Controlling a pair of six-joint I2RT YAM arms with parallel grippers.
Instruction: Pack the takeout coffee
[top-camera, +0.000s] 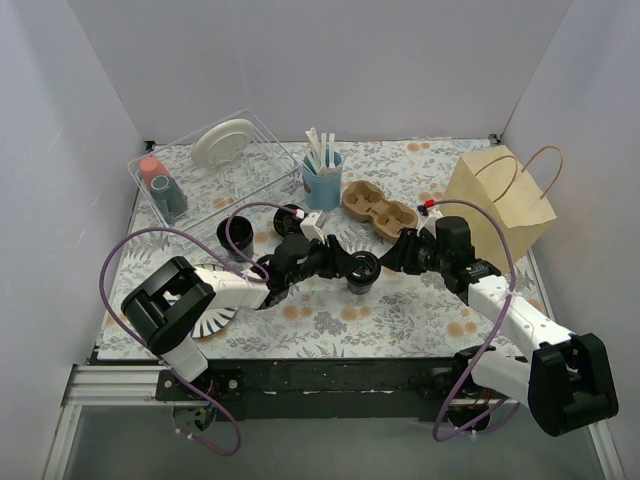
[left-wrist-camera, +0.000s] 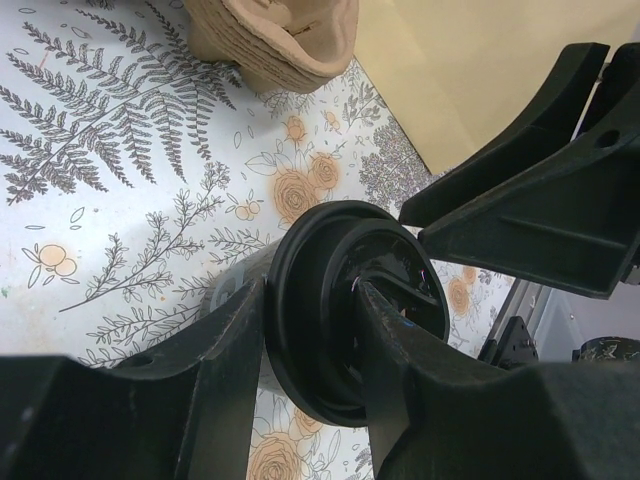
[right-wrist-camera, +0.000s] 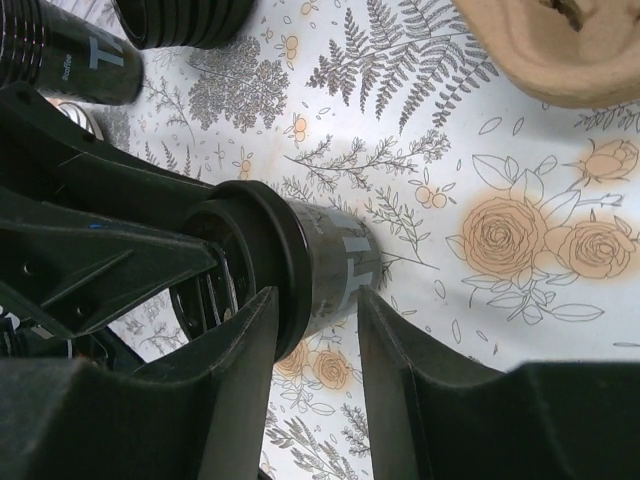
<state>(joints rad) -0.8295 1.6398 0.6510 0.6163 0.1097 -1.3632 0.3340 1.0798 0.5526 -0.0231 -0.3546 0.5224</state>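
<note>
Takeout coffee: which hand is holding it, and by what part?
The left hand holds the takeout coffee by its lid, one finger across the lid's top, the other outside the rim. The right hand is at the lid's rim; grip unclear.

1. The coffee cup (top-camera: 362, 272) is at the middle of the bench (top-camera: 400, 312), with my left claw (top-camera: 347, 267) on its left and my right claw (top-camera: 393, 258) on its right.
2. Behind it stands the cup of sticks (top-camera: 322, 185), with the cup carrier (top-camera: 380, 210) to that cup's right.
3. The bag (top-camera: 500, 205) stands at the back right.
4. At the back left, the bin (top-camera: 272, 150) holds a plate (top-camera: 224, 142).
5. A lidless cup (top-camera: 236, 236) sits left of my left claw.
</note>
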